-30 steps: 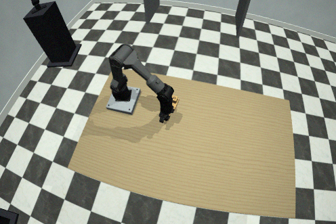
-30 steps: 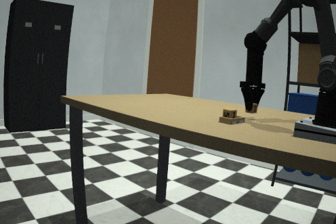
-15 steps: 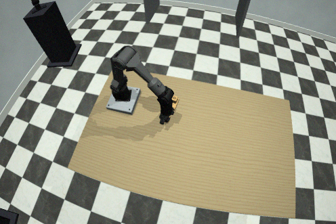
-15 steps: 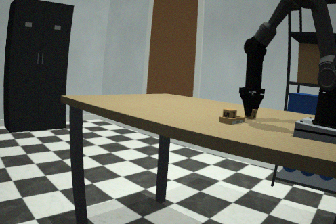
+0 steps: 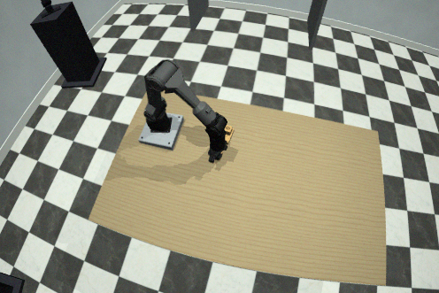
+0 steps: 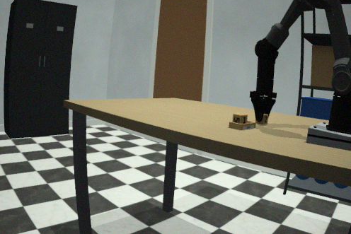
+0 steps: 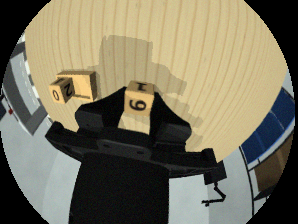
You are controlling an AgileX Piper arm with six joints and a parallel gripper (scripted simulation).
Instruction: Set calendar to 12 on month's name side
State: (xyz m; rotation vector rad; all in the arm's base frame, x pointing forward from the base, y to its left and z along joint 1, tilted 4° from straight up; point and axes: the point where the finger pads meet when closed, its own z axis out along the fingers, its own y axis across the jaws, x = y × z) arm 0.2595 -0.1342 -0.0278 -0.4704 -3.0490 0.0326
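Observation:
My gripper [image 7: 139, 95] [image 6: 263, 120] [image 5: 215, 157] is shut on a wooden calendar cube [image 7: 139, 99] [image 6: 265, 118] whose face towards the wrist camera shows a 6 or 9. It holds the cube low, at or just above the table top, right beside the tray. The small wooden tray [image 6: 242, 126] [image 7: 75, 86] lies flat on the table, and the second cube [image 6: 239, 117] stands in it, with a digit on the side seen from the wrist. In the top view the tray and its cube [image 5: 228, 134] are mostly hidden behind the arm.
The arm's base plate [image 5: 162, 134] [image 6: 327, 135] is bolted to the wooden table [image 5: 265, 203] [image 6: 177, 112] near its edge. A black cabinet, a door and a shelf stand in the room beyond.

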